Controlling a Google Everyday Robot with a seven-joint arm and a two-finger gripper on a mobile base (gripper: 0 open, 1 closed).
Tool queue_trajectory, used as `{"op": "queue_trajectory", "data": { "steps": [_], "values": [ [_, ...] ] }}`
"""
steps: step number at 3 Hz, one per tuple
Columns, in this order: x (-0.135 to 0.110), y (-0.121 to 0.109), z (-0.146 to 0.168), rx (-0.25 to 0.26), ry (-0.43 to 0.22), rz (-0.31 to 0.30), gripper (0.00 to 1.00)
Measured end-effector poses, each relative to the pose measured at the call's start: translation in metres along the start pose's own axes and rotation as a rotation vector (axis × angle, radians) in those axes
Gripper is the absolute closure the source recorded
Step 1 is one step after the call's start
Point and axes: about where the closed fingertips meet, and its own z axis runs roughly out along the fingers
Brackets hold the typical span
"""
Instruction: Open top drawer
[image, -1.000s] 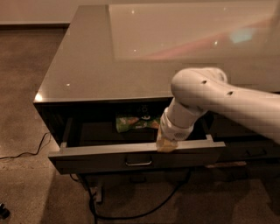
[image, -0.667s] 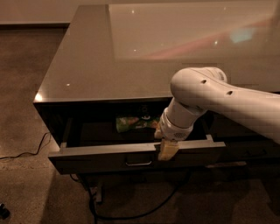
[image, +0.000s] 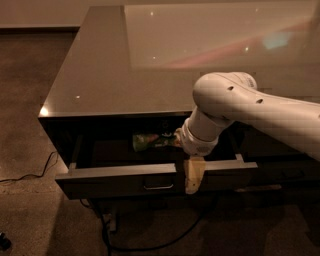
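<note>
The top drawer (image: 115, 186) stands pulled out from under the counter, its dark front facing me with a small loop handle (image: 159, 186) at the centre. Its light grey side walls and dark inside show. My gripper (image: 194, 176), tan at the end of the white arm (image: 225, 100), hangs down over the drawer front's top edge, just right of the handle. A green packet (image: 150, 141) lies inside the drawer, at the back.
The glossy grey countertop (image: 125, 70) overhangs the drawer. A dark drawer column (image: 280, 165) lies to the right behind the arm. Cables run on the carpet at the left (image: 30, 175) and below the drawer (image: 150, 246).
My gripper has opened wider over the drawer's front edge. The drawer has hardly moved.
</note>
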Motion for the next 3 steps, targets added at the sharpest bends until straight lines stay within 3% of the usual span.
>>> {"op": "queue_trajectory", "data": {
  "steps": [2,3],
  "values": [
    [-0.011,-0.008,0.019,-0.001,0.020,-0.070,0.00],
    [-0.012,0.006,0.035,-0.048,0.030,-0.087,0.00]
  ]
}}
